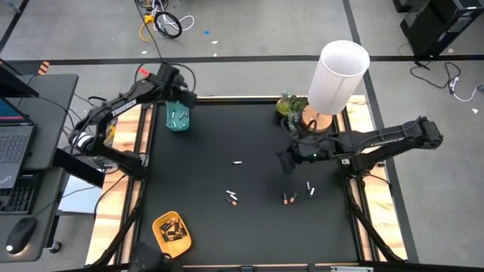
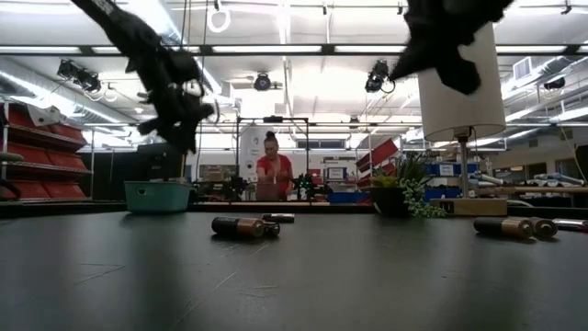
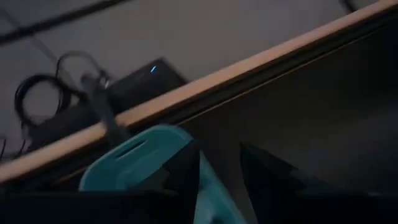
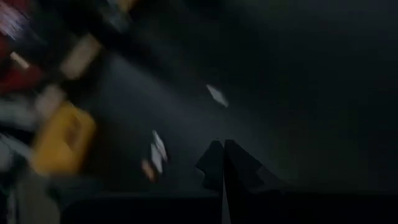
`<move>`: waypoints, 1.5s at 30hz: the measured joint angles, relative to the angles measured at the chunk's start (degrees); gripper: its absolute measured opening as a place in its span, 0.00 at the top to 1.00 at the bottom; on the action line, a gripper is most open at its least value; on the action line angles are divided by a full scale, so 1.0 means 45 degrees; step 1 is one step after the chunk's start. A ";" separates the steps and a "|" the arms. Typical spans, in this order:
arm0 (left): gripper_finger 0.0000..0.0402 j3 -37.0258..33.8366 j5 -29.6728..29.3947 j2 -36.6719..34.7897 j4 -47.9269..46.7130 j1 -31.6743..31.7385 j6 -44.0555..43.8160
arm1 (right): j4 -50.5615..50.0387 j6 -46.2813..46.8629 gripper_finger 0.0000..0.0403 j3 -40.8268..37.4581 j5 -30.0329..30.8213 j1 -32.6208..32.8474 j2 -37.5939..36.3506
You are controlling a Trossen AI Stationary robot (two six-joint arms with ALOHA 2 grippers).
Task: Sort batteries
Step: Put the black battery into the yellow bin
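Two dark arms are working over a black bench (image 1: 249,227). The left tool (image 1: 178,97) is hovering above the teal tray (image 1: 178,118) at the far left corner of the bench, its fingers (image 3: 186,168) standing apart with a gap between them and nothing visible in that gap. The tray is holding a few pale batteries (image 1: 179,117).

The right tool (image 1: 288,162) is hanging over the middle-right of the bench, its fingers (image 4: 214,163) pressed together and holding nothing. Just beside it, toward the near edge, two dark batteries (image 1: 288,198) with copper-orange ends are lying next to two pale ones (image 1: 309,187). Another mixed group, two pale and one dark, is lying near the bench's centre, and a single pale cell (image 1: 237,162) is lying apart from it, farther back.

The yellow tray (image 1: 160,236) is sitting at the near left corner, carrying several dark cells (image 1: 172,229).

A white lamp (image 1: 336,75) on a wooden base and a small green plant (image 1: 289,106) are standing at the far right of the bench. Beyond the bench, a person in red (image 2: 272,170) is standing in the workshop. A laptop (image 1: 15,143) and a mouse (image 1: 20,234) are sitting on a desk to the left.
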 joint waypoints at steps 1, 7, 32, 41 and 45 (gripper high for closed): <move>0.67 0.0125 -0.0005 -0.0169 -0.0026 -0.0306 -0.0116 | -0.0781 0.0169 1.00 0.0000 -0.0441 -0.0011 0.0000; 0.67 0.0579 0.0142 -0.0727 0.0014 -0.2487 -0.1354 | -0.4601 0.0650 0.99 -0.0005 -0.2006 0.0766 0.0000; 0.66 0.0574 -0.0903 -0.0418 0.1505 -1.1785 -0.7277 | -0.3533 0.0110 0.53 -0.1501 -0.2176 0.4109 0.0000; 0.62 0.0574 0.0198 0.0423 0.1531 -1.5394 -0.2300 | -0.2845 0.0553 0.58 -0.1501 0.0067 0.4852 0.0000; 0.62 0.0574 0.0285 0.1155 0.1550 -1.6407 -0.0905 | -0.2354 0.0534 0.60 -0.1501 0.0292 0.4875 0.0000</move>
